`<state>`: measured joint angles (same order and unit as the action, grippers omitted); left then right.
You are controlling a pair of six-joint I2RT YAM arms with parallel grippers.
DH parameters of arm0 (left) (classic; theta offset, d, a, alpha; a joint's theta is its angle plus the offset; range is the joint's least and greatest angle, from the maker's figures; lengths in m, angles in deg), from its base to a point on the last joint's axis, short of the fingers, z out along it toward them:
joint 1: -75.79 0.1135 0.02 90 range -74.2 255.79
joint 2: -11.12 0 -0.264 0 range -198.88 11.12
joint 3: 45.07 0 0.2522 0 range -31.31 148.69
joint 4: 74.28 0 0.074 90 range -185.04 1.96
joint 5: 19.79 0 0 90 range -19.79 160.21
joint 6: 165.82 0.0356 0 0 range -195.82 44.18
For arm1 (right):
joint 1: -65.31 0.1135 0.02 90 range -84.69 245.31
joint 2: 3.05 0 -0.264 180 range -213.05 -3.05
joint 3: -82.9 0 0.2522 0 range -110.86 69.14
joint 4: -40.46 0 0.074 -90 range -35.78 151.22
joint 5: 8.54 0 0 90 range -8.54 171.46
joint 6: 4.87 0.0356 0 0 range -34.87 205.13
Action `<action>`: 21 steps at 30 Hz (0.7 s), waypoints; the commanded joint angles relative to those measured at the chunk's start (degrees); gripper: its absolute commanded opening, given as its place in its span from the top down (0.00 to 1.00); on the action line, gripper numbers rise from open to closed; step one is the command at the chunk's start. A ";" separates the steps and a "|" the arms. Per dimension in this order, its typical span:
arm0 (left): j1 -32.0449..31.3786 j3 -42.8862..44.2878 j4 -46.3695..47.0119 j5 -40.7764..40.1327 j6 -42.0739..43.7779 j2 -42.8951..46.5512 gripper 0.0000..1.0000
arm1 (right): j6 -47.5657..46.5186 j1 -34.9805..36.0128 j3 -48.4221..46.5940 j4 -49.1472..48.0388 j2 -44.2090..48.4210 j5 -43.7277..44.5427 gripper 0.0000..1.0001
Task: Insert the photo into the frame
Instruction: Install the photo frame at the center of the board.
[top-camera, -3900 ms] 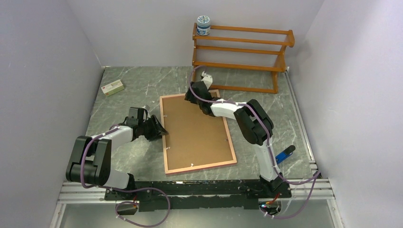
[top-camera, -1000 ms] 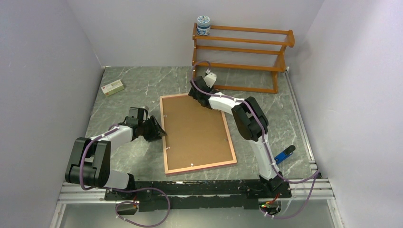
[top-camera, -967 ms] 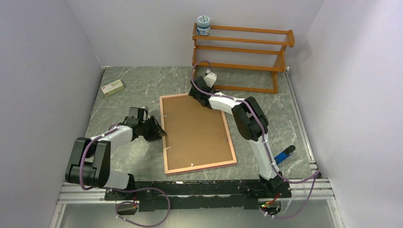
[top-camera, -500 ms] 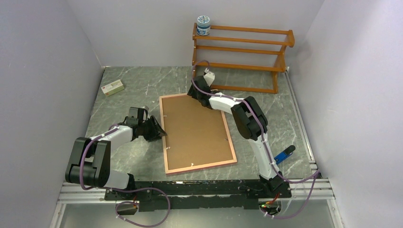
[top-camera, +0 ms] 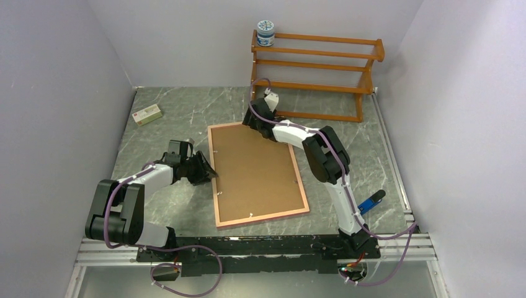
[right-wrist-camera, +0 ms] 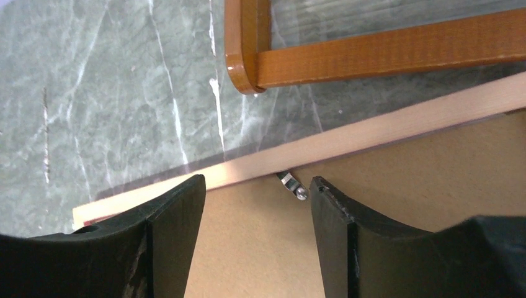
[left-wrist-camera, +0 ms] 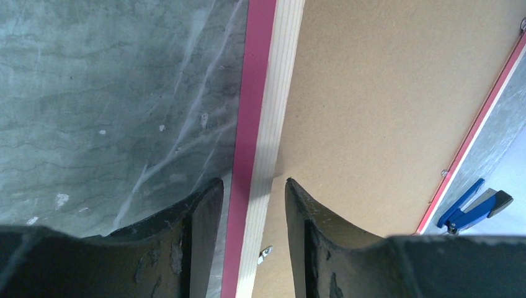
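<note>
The frame (top-camera: 302, 180) lies face down on the table, pale wood back up, with a brown fibreboard panel (top-camera: 254, 171) filling it. The photo is hidden. My left gripper (top-camera: 208, 169) is at the frame's left rail (left-wrist-camera: 263, 93); in the left wrist view the left gripper (left-wrist-camera: 254, 183) is open and straddles the rail, one finger over the table, one over the panel, with small gaps. My right gripper (top-camera: 251, 121) is over the far rail (right-wrist-camera: 347, 139). In the right wrist view the right gripper (right-wrist-camera: 257, 180) is open above the panel, a metal tab (right-wrist-camera: 291, 185) just inside its right finger.
An orange-brown wooden rack (top-camera: 316, 68) stands at the back right, close behind the frame's far edge, with a white jar (top-camera: 265, 32) on top. A small box (top-camera: 147, 114) lies at the back left. A blue clip (top-camera: 371, 202) lies right of the frame.
The right gripper has shifted slightly left along the far rail and its jaws have widened. The left arm and the frame have not moved.
</note>
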<state>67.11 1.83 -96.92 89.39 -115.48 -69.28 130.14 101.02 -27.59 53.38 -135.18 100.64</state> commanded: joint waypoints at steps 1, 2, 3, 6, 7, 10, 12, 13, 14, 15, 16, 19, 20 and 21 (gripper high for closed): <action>-0.01 0.27 -3.53 -3.67 1.46 0.55 0.50 | -4.94 -0.52 -2.67 5.06 7.25 -0.07 0.33; -0.01 0.38 -3.59 -3.71 1.19 0.93 0.50 | -6.08 -0.83 -2.41 5.42 8.78 -0.70 0.33; -0.01 0.30 -3.55 -3.71 0.90 1.54 0.49 | -7.20 -1.14 -1.76 5.65 10.23 -1.46 0.32; -0.01 0.00 -3.29 -3.55 0.27 3.64 0.45 | -8.93 -2.52 0.26 8.65 15.39 -3.04 0.31; -0.01 -0.01 -3.33 -3.50 0.09 4.42 0.44 | -9.60 -3.09 1.14 9.97 16.88 -3.23 0.31; -0.01 -0.09 -3.74 -3.62 -0.10 5.78 0.41 | -10.82 -4.97 4.92 15.28 21.60 -3.03 0.30; -0.01 -0.18 -3.97 -3.93 -0.17 6.32 0.40 | -11.74 -6.43 8.27 17.66 24.68 -3.64 0.30; -0.01 -0.25 -4.03 -3.94 -0.20 6.53 0.39 | -12.52 -7.11 9.97 18.67 26.13 -4.03 0.29; -0.01 -0.34 -4.03 -3.96 -0.34 6.63 0.39 | -13.45 -7.64 11.46 19.87 27.33 -4.32 0.29; -0.01 -0.47 -3.91 -3.79 -0.55 6.76 0.39 | -14.76 -8.15 12.70 21.59 28.31 -4.36 0.29; -0.01 -0.61 -3.72 -3.72 -0.78 6.83 0.39 | -15.57 -8.50 13.96 23.24 29.17 -3.90 0.28; -0.01 -1.16 -3.08 -3.63 -1.26 6.77 0.38 | -16.73 -9.21 18.71 26.49 31.35 -2.54 0.28; -0.01 -1.34 -2.81 -3.44 -1.36 6.63 0.38 | -17.14 -9.32 20.49 26.32 32.11 -2.62 0.28; -0.01 -1.53 -2.51 -3.23 -1.45 6.47 0.38 | -17.75 -9.29 22.30 25.86 32.72 -2.65 0.28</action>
<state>67.08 1.46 -100.03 86.59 -115.98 -63.64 116.07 91.42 -10.80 73.57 -104.50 97.60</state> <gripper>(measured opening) 0.616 0.720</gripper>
